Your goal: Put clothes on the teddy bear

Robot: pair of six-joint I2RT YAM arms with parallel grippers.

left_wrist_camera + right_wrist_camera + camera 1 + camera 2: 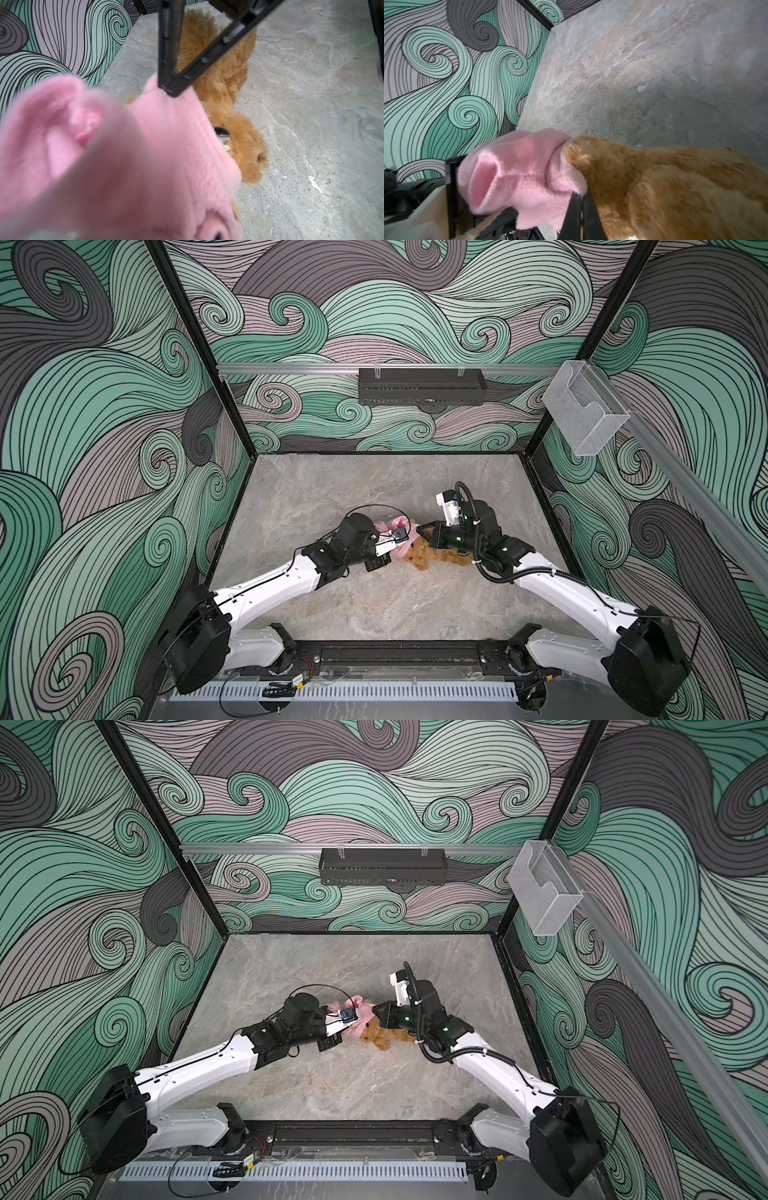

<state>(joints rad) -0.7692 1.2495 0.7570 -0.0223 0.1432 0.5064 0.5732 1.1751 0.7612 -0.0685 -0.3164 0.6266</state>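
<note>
Right gripper [579, 196] has its jaws pressed together on a fold of the pink garment [517, 176], at the hem where fleece meets fur. Left gripper [405, 540] is buried in the same fleece. Its jaws are closed as well, and from the way the cloth bunches on it in both wrist views, it appears to hold the opposite side of the opening.

1. Location. The teddy bear [428, 559] lies on the table [374, 605], about midway between the near and far edges and a little toward the right edge. Its head points toward the left edge, and its body runs toward the right edge under the right gripper. The garment sits over the head and just beyond it. One eye [220, 131] is uncovered.

2. Step in hand (judged). Drawing the opening over the head.

3. Procedure. Hold both pinches firm. First move the two grippers apart, so that the hem goes taut and the opening widens. Then draw both together along the bear's length toward the right edge. Carry the far side of the hem low so that it clears the widest part of the head.

4. Cautions. The bear is light and nothing pins it, so expect it to slide on the smooth table when the fleece drags. Pull slowly. If the bear travels with the cloth, stop and re-grip. Whether a paw has entered a sleeve cannot be told.
</note>
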